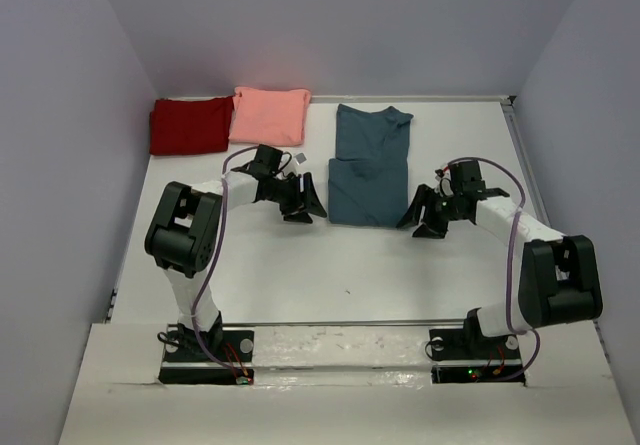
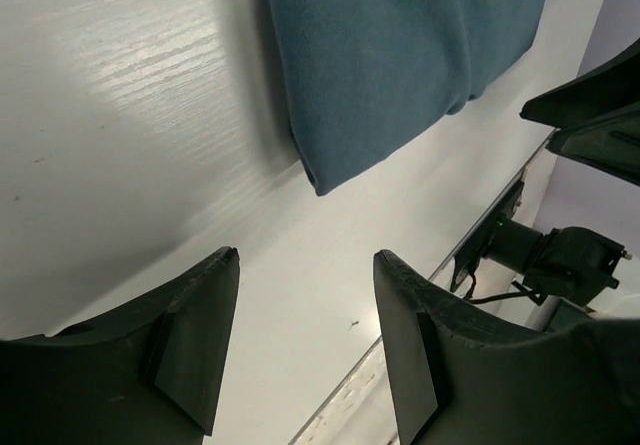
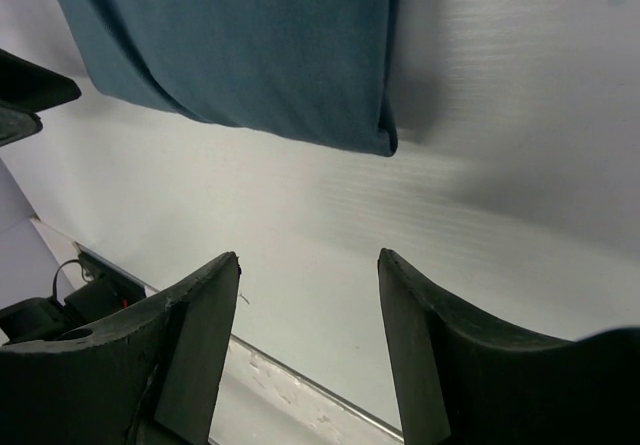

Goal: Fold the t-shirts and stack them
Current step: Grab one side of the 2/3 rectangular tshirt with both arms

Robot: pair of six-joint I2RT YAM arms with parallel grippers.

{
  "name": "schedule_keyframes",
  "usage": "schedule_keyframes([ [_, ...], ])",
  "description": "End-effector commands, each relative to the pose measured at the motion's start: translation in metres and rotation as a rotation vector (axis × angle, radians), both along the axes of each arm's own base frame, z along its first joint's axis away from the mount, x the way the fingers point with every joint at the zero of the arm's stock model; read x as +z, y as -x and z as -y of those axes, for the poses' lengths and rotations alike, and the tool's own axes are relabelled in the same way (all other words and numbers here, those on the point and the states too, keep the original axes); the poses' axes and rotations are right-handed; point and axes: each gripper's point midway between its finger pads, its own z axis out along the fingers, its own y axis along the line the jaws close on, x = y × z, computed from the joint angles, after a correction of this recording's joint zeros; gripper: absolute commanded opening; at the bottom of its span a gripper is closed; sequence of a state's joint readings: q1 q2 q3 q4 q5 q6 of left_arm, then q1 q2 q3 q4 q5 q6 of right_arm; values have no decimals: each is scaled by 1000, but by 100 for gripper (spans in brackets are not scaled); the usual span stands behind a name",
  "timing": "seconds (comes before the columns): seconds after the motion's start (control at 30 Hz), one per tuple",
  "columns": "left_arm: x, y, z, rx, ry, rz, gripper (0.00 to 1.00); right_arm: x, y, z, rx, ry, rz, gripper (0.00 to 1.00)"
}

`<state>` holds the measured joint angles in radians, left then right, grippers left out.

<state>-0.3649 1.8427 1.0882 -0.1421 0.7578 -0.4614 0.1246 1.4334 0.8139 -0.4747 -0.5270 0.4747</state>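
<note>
A dark teal-blue t-shirt (image 1: 369, 164) lies folded lengthwise on the white table, its lower half doubled up over the upper part. My left gripper (image 1: 306, 205) hangs open just left of its near-left corner, nothing between the fingers. My right gripper (image 1: 424, 219) hangs open just right of its near-right corner, also empty. The left wrist view shows the shirt's folded corner (image 2: 400, 65) ahead of the open gripper (image 2: 306, 257). The right wrist view shows the other corner (image 3: 250, 45) beyond the open gripper (image 3: 308, 258). A folded dark red t-shirt (image 1: 188, 125) and a folded salmon-pink t-shirt (image 1: 270, 114) lie at the back left.
Grey walls close the table (image 1: 330, 265) on the left, back and right. The arm bases (image 1: 205, 350) sit on a taped strip at the near edge. A small dark speck (image 1: 347, 291) lies on the table in front of the teal shirt.
</note>
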Motion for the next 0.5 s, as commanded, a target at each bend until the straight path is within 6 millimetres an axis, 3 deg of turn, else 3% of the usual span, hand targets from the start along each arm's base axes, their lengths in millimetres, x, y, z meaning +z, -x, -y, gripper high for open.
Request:
schedule_keyframes([
  [0.0,7,-4,0,-16,11,85,65,2,-16,9,-7,15,80,63],
  [0.47,-3,-30,9,12,22,110,65,-12,-47,12,-2,2,87,57],
])
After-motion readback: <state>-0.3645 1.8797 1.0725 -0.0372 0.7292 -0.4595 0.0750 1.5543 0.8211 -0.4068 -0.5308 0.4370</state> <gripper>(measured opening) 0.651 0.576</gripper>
